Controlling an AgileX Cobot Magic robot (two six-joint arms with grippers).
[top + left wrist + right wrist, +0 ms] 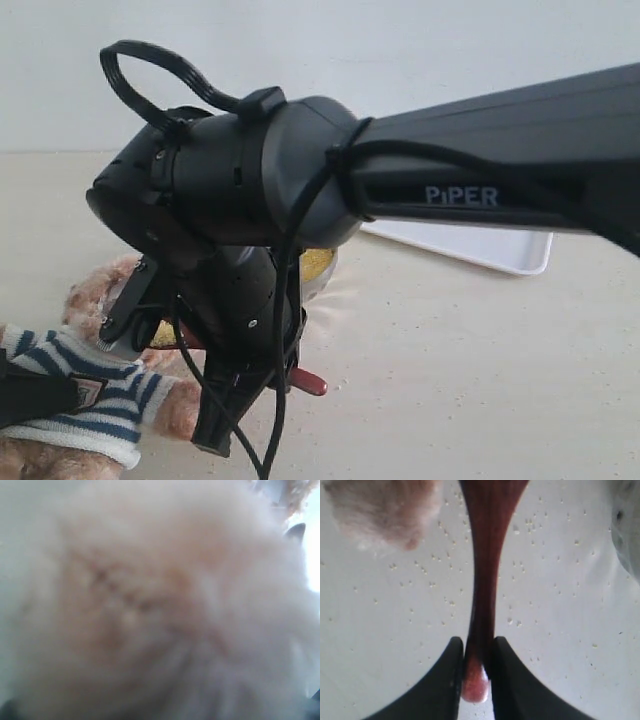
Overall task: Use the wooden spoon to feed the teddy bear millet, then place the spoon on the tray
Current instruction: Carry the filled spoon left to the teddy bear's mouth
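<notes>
While pinching with right gripper (477, 647) the wooden spoon (487, 555) near its handle end, holds it above table (380, 630) speckled with millet (317, 264). Teddy bear (95, 395) just beside, fur filling left wrist view; cannot tell left gripper's state. Tray (505, 255) well apart, behind arm (480, 150).
</notes>
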